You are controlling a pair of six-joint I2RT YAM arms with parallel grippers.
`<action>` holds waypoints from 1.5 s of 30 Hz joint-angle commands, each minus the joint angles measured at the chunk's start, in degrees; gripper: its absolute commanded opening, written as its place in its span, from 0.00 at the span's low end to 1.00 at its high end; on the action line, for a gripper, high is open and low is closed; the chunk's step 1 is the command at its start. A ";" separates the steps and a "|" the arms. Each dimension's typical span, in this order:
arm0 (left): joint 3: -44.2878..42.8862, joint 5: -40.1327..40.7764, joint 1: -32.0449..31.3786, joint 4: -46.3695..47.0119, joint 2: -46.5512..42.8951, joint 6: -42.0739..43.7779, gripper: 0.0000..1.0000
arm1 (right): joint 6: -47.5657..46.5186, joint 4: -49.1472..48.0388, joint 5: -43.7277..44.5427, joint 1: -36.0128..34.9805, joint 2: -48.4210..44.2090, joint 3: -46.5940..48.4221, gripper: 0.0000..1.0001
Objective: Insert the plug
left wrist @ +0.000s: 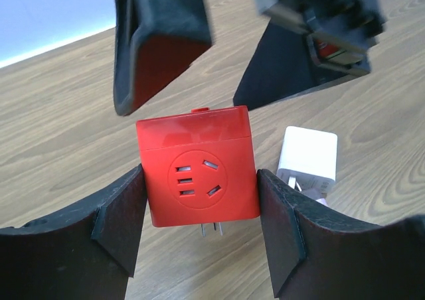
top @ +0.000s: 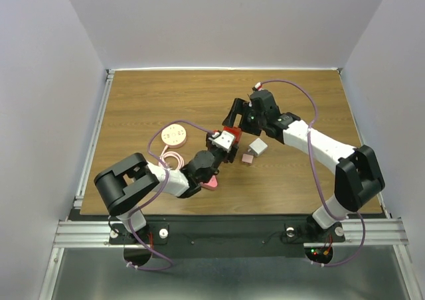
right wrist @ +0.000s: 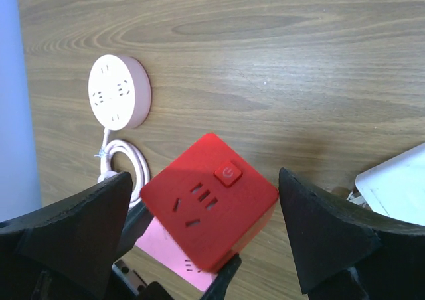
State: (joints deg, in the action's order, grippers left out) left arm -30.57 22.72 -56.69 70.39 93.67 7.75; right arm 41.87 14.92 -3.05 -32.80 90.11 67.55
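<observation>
The left gripper [left wrist: 199, 204] squeezes the red cube [right wrist: 209, 200] over the middle of the table [top: 166, 94], and it could slip if the wide-open right gripper [right wrist: 204, 184] knocks it.

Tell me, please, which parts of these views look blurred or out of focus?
Left wrist: the red socket cube is sharp, but the right gripper above it is smeared. Right wrist: the cube and the table grain are crisp; its own dark fingers look soft. Top external: evenly lit, no glare.
</observation>
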 commanded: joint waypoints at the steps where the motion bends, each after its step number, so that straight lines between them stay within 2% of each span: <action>1: -3.70 5.04 -1.76 4.76 -1.39 3.76 0.00 | 0.58 -1.82 -3.80 -0.51 0.86 1.18 0.94; 5: -4.76 11.46 -2.37 4.84 -0.68 4.73 0.00 | 0.76 -1.73 -3.54 -0.51 -0.54 -0.84 0.93; 10: -6.08 11.91 -3.60 6.43 1.25 9.21 0.00 | 0.85 -1.73 -4.86 -0.43 0.59 -1.28 0.91; 16: -7.84 15.33 -4.57 6.86 1.87 15.00 0.00 | 0.50 -1.03 -5.39 -0.87 1.30 -2.24 0.67; 18: -7.75 15.25 -4.66 7.39 1.78 16.15 0.00 | 0.23 -0.77 -5.91 -0.95 1.30 -2.60 0.62; 20: -8.19 14.64 -4.75 7.66 2.22 17.38 0.00 | -0.03 -0.51 -6.27 -0.87 1.65 -2.60 0.49; 21: -8.37 14.55 -4.75 7.13 2.31 17.48 0.05 | -0.29 -0.50 -6.27 -0.87 1.91 -2.68 0.32; 22: -8.89 14.55 -4.75 6.61 2.31 17.13 0.12 | -0.38 -0.50 -6.01 -0.87 2.35 -2.77 0.25; 23: -9.07 14.11 -4.75 5.82 2.13 16.43 0.31 | -0.56 -0.42 -5.31 -0.87 2.62 -2.77 0.20; 24: -9.16 12.80 -4.66 4.51 2.05 15.46 0.40 | -0.65 -0.50 -4.78 -0.87 3.05 -2.77 0.15; 25: -9.68 11.92 -4.66 0.84 1.70 13.28 0.53 | -0.65 -0.42 -3.64 -0.95 3.67 -2.69 0.08; 27: -9.77 9.98 -4.66 -2.00 1.61 11.16 0.61 | -0.91 -0.42 -3.02 -0.87 4.46 -2.25 0.04; 29: -9.51 8.84 -4.49 -5.87 0.99 8.96 0.65 | -1.17 -0.50 -1.53 -0.87 5.08 -1.46 0.00; 34: -8.72 -1.35 -2.91 -13.95 -2.52 0.53 0.74 | -5.02 -0.94 4.52 -0.95 6.13 0.82 0.00; 35: -8.63 -3.19 -2.56 -15.18 -3.05 -0.62 0.80 | -5.65 -1.12 5.07 -0.87 6.13 1.18 0.01; 40: -8.28 -17.60 1.75 -20.19 -5.95 -7.47 0.91 | -10.13 -3.66 7.79 -0.87 6.49 1.45 0.00; 45: -5.74 -33.40 8.34 -20.82 -8.76 -14.95 0.96 | -12.95 -7.97 7.88 -0.87 6.31 -0.74 0.00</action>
State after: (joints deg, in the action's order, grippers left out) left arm -36.47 3.95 -51.94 48.99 88.53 -0.58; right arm 32.69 13.30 2.92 -33.39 97.27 66.54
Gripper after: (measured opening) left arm 0.957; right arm 0.873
